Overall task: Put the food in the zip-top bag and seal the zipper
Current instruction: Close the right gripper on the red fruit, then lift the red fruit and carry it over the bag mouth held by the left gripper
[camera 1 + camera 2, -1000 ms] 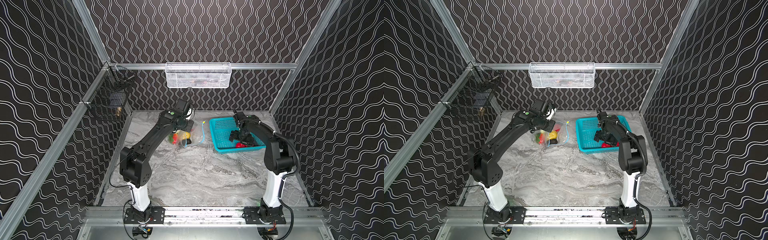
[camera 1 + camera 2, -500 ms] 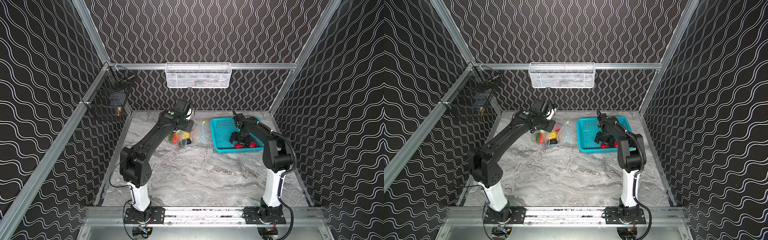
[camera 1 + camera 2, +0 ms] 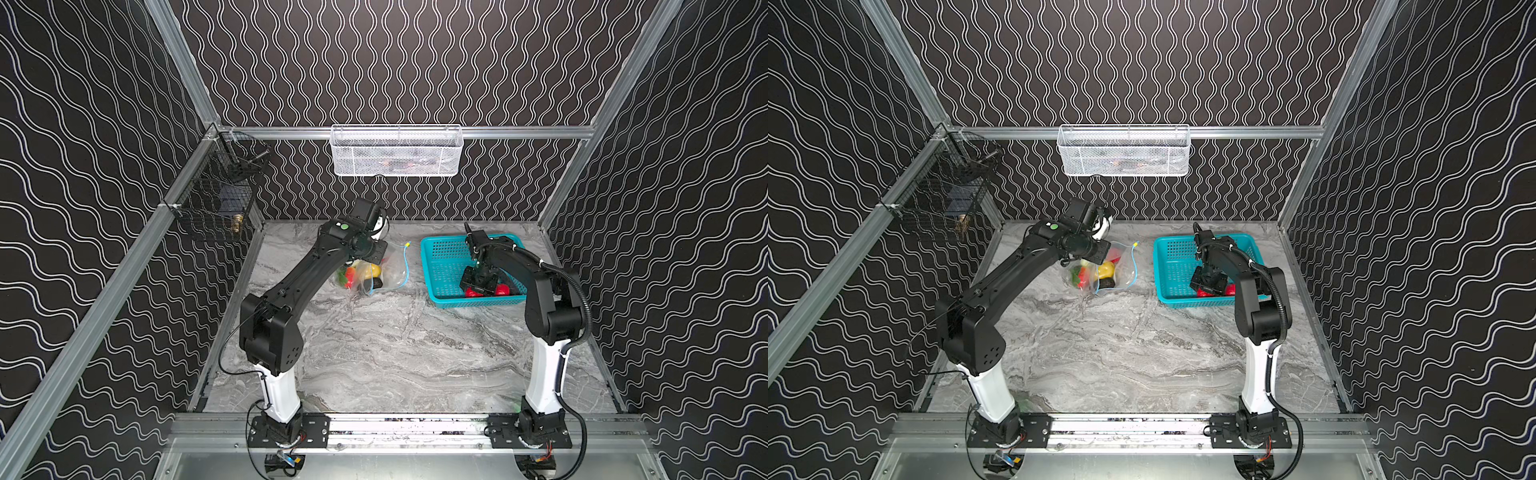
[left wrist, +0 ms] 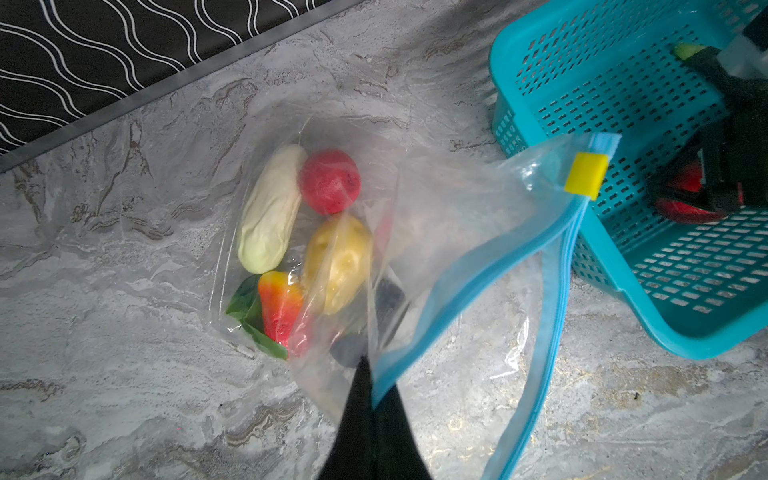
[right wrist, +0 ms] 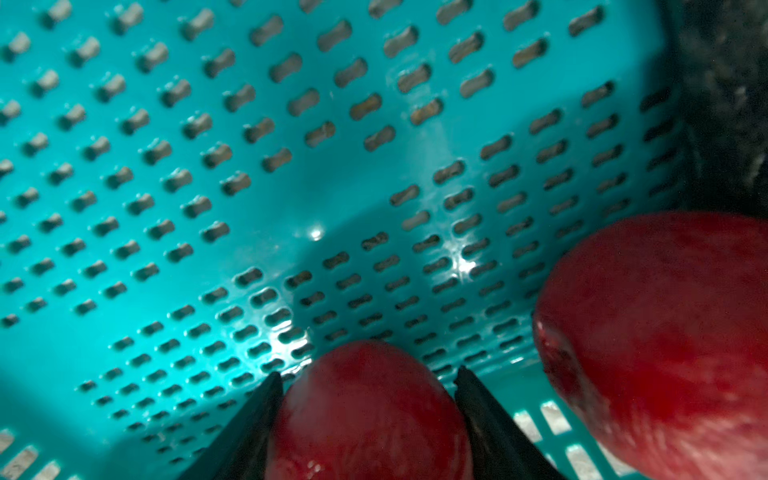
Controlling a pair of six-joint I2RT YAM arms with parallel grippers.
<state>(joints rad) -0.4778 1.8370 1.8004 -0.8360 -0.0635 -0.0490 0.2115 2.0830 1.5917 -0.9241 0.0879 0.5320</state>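
Observation:
The clear zip-top bag (image 4: 436,199) lies on the marble left of the teal basket, and both top views show it (image 3: 390,270) (image 3: 1121,266). My left gripper (image 4: 372,374) is shut on one lip of its mouth, holding the light-blue zipper (image 4: 498,257) up; the yellow slider (image 4: 586,173) sits at the far end. Inside lie food pieces: a white oblong one (image 4: 270,208), a red round one (image 4: 330,180), a yellow one (image 4: 336,266), an orange-red one (image 4: 280,305) and a dark one (image 4: 388,301). My right gripper (image 5: 368,409) is down in the basket, its fingers against both sides of a red fruit (image 5: 370,415). Another red fruit (image 5: 656,332) lies beside it.
The teal perforated basket (image 3: 444,257) stands at the back right of the marble table (image 3: 395,353). A white mesh basket (image 3: 397,149) hangs on the back rail. On the left rail hangs a black wire basket (image 3: 216,199). The right arm's forearm reaches over the basket's right edge.
My right gripper has dropped to the basket's near side and its jaws have closed in around a red fruit. The left arm and the bag have stayed put.

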